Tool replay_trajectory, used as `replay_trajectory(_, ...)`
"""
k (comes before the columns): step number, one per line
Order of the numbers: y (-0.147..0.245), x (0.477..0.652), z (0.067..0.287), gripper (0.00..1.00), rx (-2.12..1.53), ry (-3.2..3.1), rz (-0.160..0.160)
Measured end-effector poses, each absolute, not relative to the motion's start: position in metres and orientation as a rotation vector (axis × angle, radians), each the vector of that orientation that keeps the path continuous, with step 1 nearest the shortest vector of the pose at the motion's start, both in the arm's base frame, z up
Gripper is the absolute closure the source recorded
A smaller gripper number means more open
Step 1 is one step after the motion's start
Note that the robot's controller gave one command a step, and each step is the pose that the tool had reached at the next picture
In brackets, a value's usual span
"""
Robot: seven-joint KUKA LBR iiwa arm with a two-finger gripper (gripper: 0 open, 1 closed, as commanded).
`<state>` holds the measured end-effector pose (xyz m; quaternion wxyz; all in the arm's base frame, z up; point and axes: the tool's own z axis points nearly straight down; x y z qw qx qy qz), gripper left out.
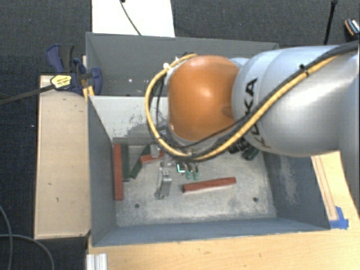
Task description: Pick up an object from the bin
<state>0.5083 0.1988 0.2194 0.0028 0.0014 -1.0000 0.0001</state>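
My gripper [163, 188] hangs low over the grey floor of the bin [264, 207], left of its middle. I cannot tell whether it is apart or together, and nothing shows held in it. Just to its right a red-brown bar [208, 185] lies flat, with a small green piece [192, 174] at its left end. To my left lie a dark green strip [134, 166] and a small orange piece [149, 159]. A long red block [118, 172] lies along the left wall.

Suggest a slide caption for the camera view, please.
Tool inside the grey bin, between a short reddish bar and a long reddish strip.
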Motion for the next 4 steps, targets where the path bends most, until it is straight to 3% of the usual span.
replay_trajectory(1, 0.108, 0.525, 0.180, 0.00, -0.029, -3.140, 0.007)
replay_trajectory(2, 0.045, 0.546, 0.066, 0.00, 0.201, -3.131, 0.002)
replay_trajectory(3, 0.049, 0.548, 0.071, 1.00, 0.198, -3.136, -0.001)
replay_trajectory(4, 0.036, 0.537, 0.218, 1.00, 0.514, -3.109, 0.002)
